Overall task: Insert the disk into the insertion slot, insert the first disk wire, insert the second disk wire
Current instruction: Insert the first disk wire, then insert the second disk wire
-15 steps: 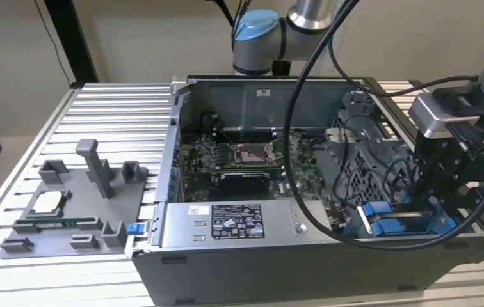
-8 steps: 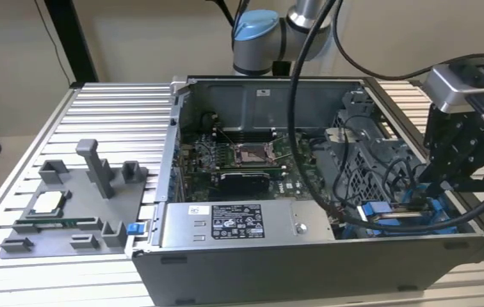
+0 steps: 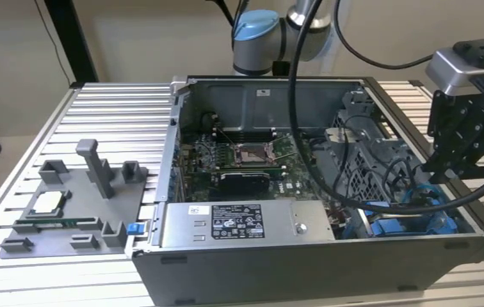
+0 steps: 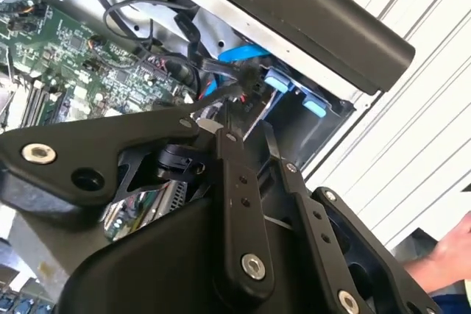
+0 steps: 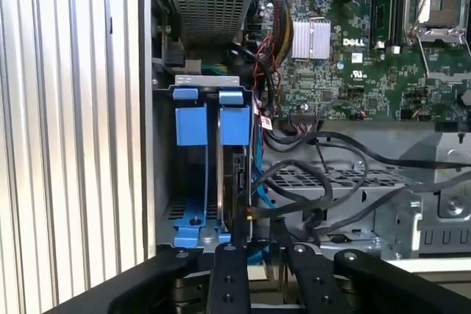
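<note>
Closest to the lens in both wrist views is the black linkage of the gripper, which hangs just above the insertion slot. It is open and holding nothing, its fingertips apart near the black wires that loop across beside the slot. In the exterior view the gripper stands at about three o'clock of the open computer case, over the corner where blue plastic shows.

The disk stands edge-on inside the slot, its blue carrier beside a second blue carrier that looks empty. By its depth it seems fully seated. I cannot make out which of the wires are the two disk wires, or whether either is plugged in.

As a thing to handle, the disk is a stiff, dense metal slab, likely heavy for its size and sensitive to knocks, with a smooth face that could slip. The plastic carrier is the safer hold: take it by its edges or end tabs, which give a little, not by the bare drive body.

Toward ten o'clock of the disk in the exterior view lies the motherboard, and at seven o'clock the grey power-supply box. A person's hand shows beyond the case wall, over the slatted table
</note>
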